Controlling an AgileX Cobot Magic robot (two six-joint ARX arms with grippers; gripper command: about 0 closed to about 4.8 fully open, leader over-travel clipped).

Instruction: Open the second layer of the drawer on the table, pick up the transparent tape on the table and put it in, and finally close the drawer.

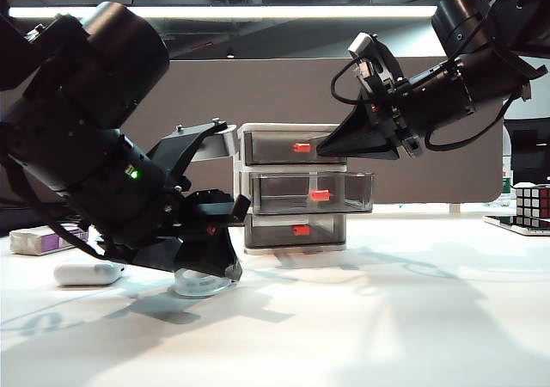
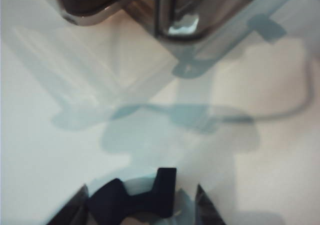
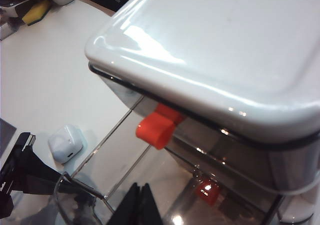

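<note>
Three drawers (image 1: 296, 189), one transparent tape (image 1: 202, 282) under left gripper (image 1: 209, 262); right gripper (image 1: 331, 146) aloft.

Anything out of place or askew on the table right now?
Nothing stands out. The middle drawer juts out of the cabinet, as the job needs. The tape sits flat on the table under the left tool. The right tool hovers by the top drawer, pinched together.
</note>
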